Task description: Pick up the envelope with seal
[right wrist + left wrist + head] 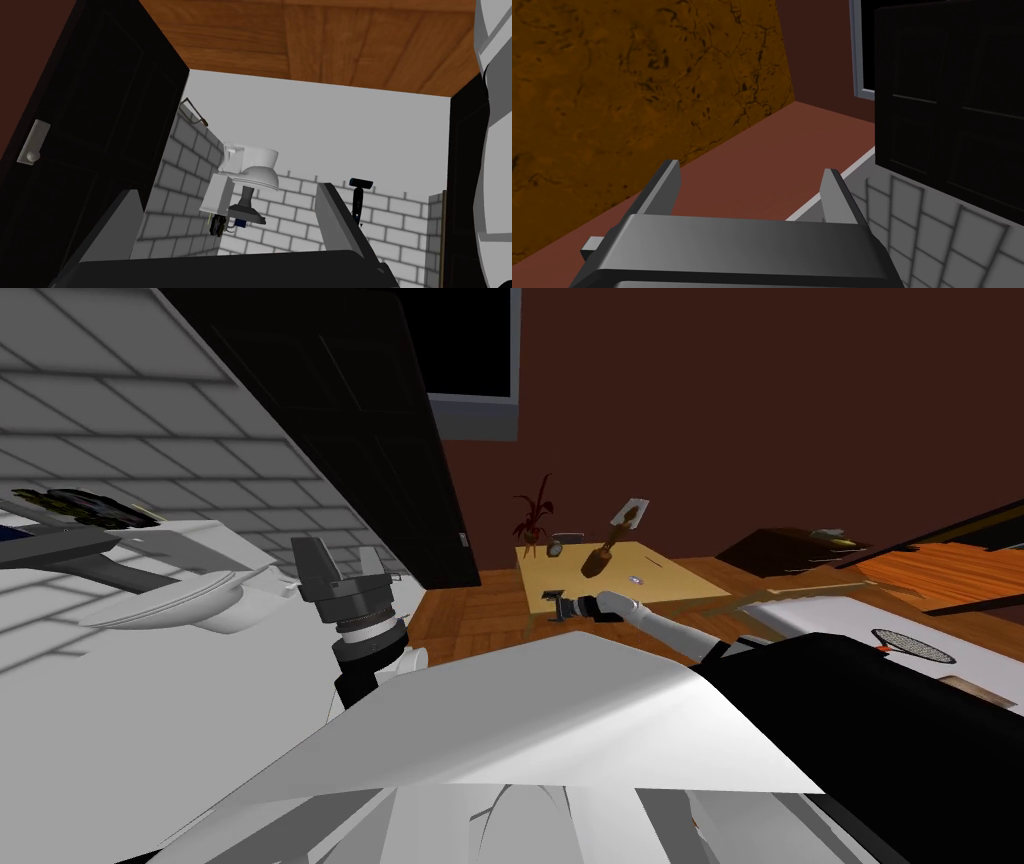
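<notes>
A light wooden table [690,585] stands ahead on the wood floor. A small white rectangle with a brown mark [630,512], possibly the envelope, stands tilted at the table's far edge. A tiny pale spot [636,579] lies flat on the tabletop; I cannot tell what it is. My right gripper [551,603] hangs open at the table's near left corner, pointing away from the table. In its wrist view, the right gripper [232,225] holds nothing and faces a doorway. My left gripper [340,563] is raised to the left, open and empty [749,192].
On the table are a red plant [532,516], a small clock [554,548] and a brown wooden object [598,558]. A black door [380,438] stands left of the table. A white toilet [252,170] sits beyond the doorway. A dark cabinet [790,550] stands at right.
</notes>
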Available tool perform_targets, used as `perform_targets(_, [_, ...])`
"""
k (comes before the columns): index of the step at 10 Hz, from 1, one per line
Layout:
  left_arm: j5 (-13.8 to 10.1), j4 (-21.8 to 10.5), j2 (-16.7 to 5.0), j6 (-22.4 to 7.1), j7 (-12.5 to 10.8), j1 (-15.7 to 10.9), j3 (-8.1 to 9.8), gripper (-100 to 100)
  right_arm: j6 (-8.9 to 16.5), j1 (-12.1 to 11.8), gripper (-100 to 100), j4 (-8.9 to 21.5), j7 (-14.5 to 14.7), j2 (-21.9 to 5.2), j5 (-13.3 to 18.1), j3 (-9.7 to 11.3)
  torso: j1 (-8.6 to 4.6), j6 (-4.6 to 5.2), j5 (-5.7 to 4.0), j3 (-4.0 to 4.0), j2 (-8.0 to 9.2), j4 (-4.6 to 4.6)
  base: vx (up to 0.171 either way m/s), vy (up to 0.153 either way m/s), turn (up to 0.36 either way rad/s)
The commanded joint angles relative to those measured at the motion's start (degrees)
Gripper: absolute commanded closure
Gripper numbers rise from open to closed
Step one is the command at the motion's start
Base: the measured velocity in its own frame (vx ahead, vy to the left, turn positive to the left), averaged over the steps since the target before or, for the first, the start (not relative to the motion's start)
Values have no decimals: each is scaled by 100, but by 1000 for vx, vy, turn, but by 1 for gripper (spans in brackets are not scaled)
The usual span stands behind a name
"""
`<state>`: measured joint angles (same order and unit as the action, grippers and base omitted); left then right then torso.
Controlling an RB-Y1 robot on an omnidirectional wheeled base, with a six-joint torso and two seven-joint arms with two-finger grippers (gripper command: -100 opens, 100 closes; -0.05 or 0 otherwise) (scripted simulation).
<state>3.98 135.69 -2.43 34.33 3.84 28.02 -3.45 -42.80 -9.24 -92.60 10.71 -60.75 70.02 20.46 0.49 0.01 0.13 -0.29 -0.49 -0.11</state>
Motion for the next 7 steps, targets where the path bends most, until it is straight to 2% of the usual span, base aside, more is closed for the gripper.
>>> perform_targets(1, [0,0,0,0,0,0,0,0,29,21,-100,25,-7,12,178,58,0,0,0,0,0,0,46,59,-3])
perform_targets(2, [0,0,-1,0,0,-1,1,0,-62,134,-100,230,20,-134,392,147,-26,1,-5,12,21,4,82,80,-24])
perform_targets(3, [0,0,0,0,0,0,0,0,-62,134,-100,230,20,-134,480,147,-24,1,-6,10,16,5,88,88,-24])
perform_targets(4, [0,0,0,0,0,0,0,0,-153,243,-100,428,48,-265,701,232,-23,1,-5,10,16,4,144,113,-48])
perform_targets(5, [0,0,0,0,0,0,0,0,-153,243,-100,428,48,-265,764,232,-14,2,-3,2,0,1,130,104,-29])
perform_targets(6, [0,0,0,0,0,0,0,0,-245,345,-100,619,76,-380,957,313,-17,0,-4,0,-1,0,136,116,-53])
perform_targets(7, [0,0,0,0,0,0,0,0,-245,345,-100,619,76,-380,1031,313,-12,0,-4,-3,-5,-1,111,102,-21])
